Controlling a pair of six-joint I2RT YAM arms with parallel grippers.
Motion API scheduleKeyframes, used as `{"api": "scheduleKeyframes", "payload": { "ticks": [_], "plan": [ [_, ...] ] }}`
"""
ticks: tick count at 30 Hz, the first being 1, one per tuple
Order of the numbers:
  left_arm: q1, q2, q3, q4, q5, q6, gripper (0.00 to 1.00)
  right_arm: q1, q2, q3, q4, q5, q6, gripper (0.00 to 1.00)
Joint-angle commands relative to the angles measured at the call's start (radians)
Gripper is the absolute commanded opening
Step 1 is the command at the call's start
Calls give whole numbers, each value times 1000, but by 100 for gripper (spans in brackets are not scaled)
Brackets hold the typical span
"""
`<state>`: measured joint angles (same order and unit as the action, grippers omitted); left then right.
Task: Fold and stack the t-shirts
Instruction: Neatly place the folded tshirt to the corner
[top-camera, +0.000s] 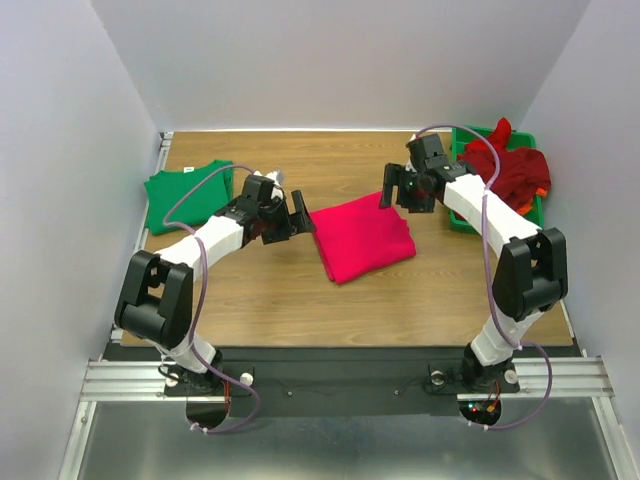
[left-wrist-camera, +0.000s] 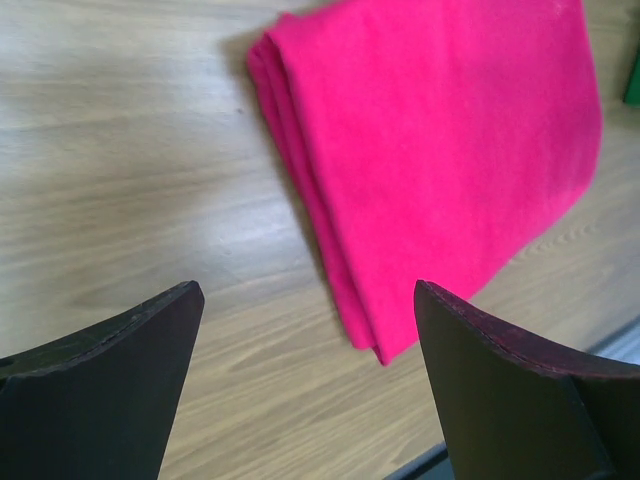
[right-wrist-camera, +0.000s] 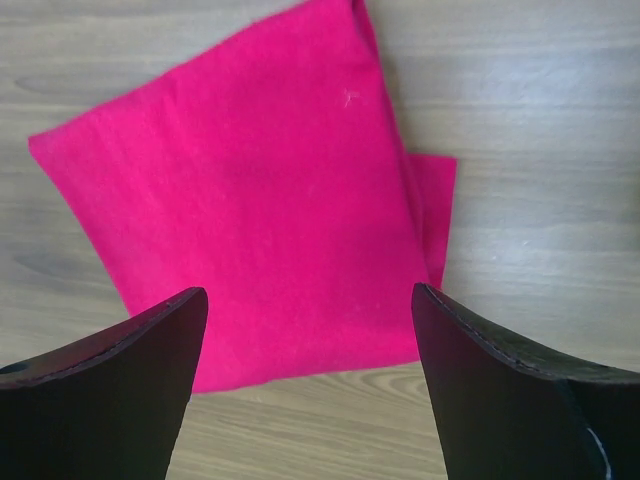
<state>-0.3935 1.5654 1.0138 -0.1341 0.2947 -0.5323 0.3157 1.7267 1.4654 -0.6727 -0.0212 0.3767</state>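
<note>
Smooth wood-grain desk (top-camera: 260, 300) with faint sheen; matt, soft, slightly fuzzy cloth on pink-red t-shirt (top-camera: 362, 238), same matt cloth on green t-shirt (top-camera: 185, 195) and crumpled dark red t-shirts (top-camera: 510, 170). Smooth green plastic tray (top-camera: 460, 222), bare metal rail (top-camera: 120, 378) at near edge. Matt black fingers (left-wrist-camera: 100, 400) on left gripper (left-wrist-camera: 305, 290) and right gripper (right-wrist-camera: 305, 290), edges a bit rough.

Top view looks down from behind the arm bases (top-camera: 195, 372) across the whole surface (top-camera: 250, 300). Both wrist views look down close, sharing the folded pink-red t-shirt (top-camera: 362, 238) with it.
</note>
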Motion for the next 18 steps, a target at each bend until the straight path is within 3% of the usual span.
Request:
{"api": "scheduleKeyframes", "payload": {
  "ticks": [1,4,18],
  "plan": [
    [-8,-79,-79,232,116,-41,98,3,-24,-23,97,-66,10,88],
    [-11,-70,-158,306,136,-90,99,3,7,-42,105,-72,2,86],
    [-64,28,-264,508,133,-213,98,3,94,-138,120,-52,-5,83]
  ]
}}
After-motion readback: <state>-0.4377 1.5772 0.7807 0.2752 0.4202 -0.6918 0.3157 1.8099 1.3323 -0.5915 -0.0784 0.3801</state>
